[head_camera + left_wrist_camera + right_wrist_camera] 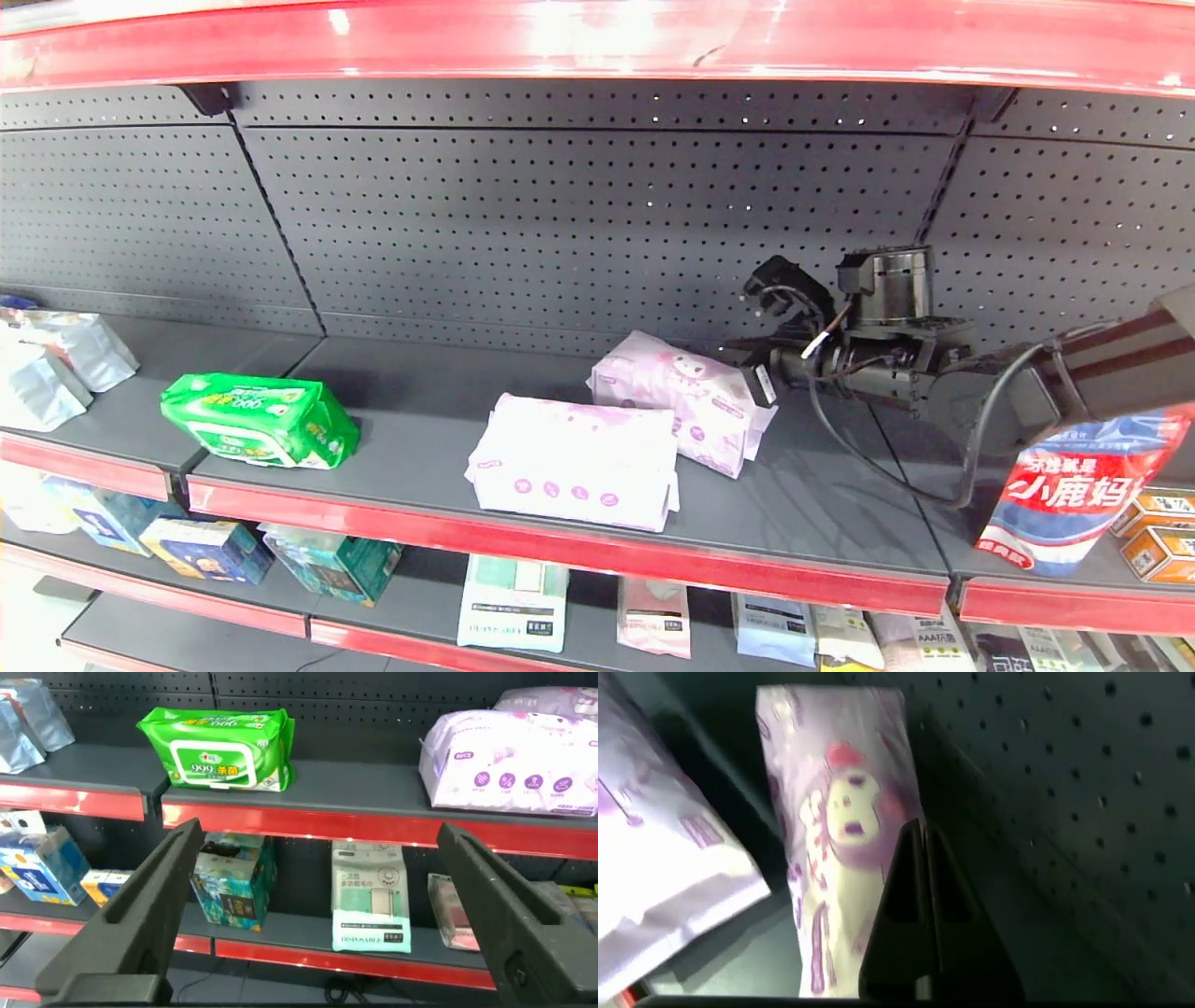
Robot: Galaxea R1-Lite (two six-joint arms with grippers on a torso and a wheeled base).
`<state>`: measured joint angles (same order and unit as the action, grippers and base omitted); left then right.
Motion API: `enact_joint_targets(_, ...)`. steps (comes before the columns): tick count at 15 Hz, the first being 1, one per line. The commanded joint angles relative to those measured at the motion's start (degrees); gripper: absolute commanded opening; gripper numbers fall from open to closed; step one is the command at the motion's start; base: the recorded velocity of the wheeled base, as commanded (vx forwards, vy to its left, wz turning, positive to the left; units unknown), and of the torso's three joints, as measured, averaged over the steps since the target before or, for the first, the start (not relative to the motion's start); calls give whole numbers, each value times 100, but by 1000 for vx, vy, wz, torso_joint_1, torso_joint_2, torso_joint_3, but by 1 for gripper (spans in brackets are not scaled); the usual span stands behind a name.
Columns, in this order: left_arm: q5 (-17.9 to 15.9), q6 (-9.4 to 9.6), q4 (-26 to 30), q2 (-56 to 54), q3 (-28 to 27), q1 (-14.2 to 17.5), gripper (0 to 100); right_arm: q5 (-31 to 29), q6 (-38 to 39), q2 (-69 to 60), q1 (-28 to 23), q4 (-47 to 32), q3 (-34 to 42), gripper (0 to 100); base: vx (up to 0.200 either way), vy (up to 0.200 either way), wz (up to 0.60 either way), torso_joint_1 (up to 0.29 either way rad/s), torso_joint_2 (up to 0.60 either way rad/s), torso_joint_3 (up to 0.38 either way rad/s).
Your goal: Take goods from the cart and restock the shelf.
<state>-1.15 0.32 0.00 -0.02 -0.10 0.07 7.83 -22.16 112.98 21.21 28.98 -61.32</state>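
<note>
On the middle shelf (822, 509) a pink pack (574, 462) lies near the front edge. A second pink pack (677, 397) with a cartoon figure lies behind it, tilted against it. My right gripper (761, 383) is at that second pack's right end, fingers together, with the pack (836, 831) lying alongside them. A green wipes pack (259, 420) sits further left on the shelf. My left gripper (318, 831) hangs open and empty in front of the shelf, facing the green pack (217, 749) and the front pink pack (509, 761).
Silver bags (56, 364) stand at the shelf's left end, and a red and blue bag (1074, 504) and small orange boxes (1158, 532) at the right. The lower shelf (280, 947) holds boxes and pouches. A red-edged shelf (597, 42) overhangs above. Bare shelf lies between the green and pink packs.
</note>
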Motion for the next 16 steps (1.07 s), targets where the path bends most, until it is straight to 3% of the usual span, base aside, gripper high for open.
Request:
enact_joint_targets(1,0,3,-9,2,1,1,100,-132,124,-409,41,-41,349,0,0,0,0,0,0,0)
enact_joint_targets(6,0,12,-9,2,1,1,100,-607,406,-505,102,108,753,0,0,0,0,0,0,0)
enact_joint_targets(7,0,12,-9,2,1,1,100,-695,406,-479,111,178,762,100,0,0,0,0,0,0)
enact_joint_targets(16,0,12,-9,2,1,1,100,-853,696,-488,146,205,1201,100,0,0,0,0,0,0)
